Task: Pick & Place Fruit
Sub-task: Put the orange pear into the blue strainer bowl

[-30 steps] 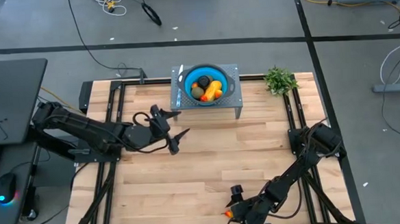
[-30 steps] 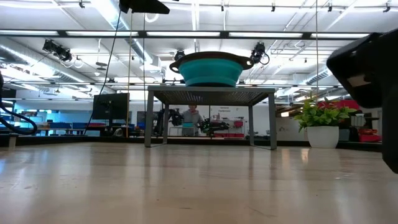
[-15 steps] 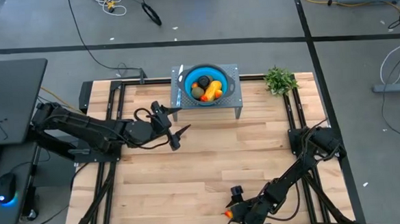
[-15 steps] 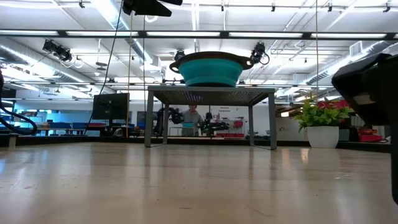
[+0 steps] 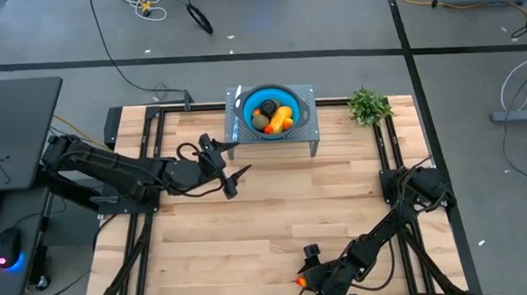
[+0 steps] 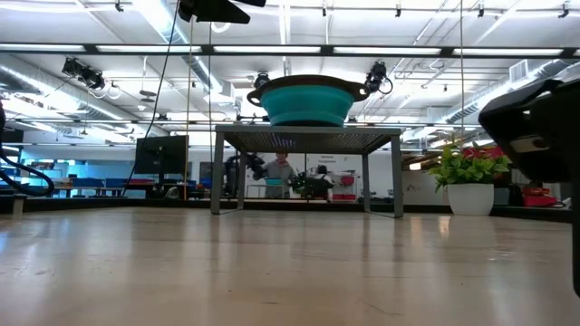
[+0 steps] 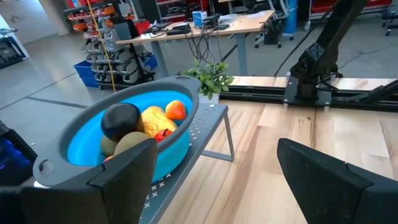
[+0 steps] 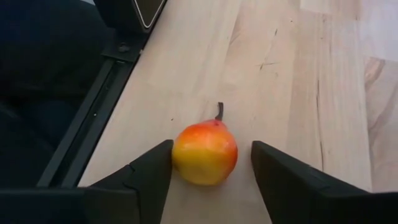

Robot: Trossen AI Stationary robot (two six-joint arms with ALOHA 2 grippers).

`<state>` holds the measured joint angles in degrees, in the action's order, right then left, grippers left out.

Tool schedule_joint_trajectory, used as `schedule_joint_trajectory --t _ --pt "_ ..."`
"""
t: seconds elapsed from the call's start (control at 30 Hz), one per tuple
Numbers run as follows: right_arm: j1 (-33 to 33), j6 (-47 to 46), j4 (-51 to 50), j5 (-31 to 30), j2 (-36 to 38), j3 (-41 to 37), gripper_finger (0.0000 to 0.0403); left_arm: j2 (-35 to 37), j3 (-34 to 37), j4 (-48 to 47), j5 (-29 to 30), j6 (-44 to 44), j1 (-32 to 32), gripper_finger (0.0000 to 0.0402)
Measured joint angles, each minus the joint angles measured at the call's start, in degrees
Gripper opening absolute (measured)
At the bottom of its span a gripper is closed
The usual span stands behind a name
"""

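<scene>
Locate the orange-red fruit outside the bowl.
The orange-red fruit lies on the table's near edge, between the right hand's open fingers.

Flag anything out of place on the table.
One orange-red fruit lies alone at the table's near edge, between the right gripper's open fingers, while the rest sit in the blue bowl on the stand.

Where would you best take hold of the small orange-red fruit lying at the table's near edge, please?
Probably across its round belly, from above. The orange-red fruit lies on its side on the wooden table, its stem pointing away from the right tool. The open fingers already flank its widest part, so closing there should hold.
</scene>
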<state>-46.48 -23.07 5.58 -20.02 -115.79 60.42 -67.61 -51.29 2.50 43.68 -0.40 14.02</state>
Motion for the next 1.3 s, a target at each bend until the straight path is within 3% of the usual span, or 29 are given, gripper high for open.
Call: schedule_joint_trajectory --t 1.3 --pt "0.04 0.2 -1.52 -0.63 1.77 -0.02 0.019 0.0 0.0 -0.04 0.0 0.22 0.0 0.034"
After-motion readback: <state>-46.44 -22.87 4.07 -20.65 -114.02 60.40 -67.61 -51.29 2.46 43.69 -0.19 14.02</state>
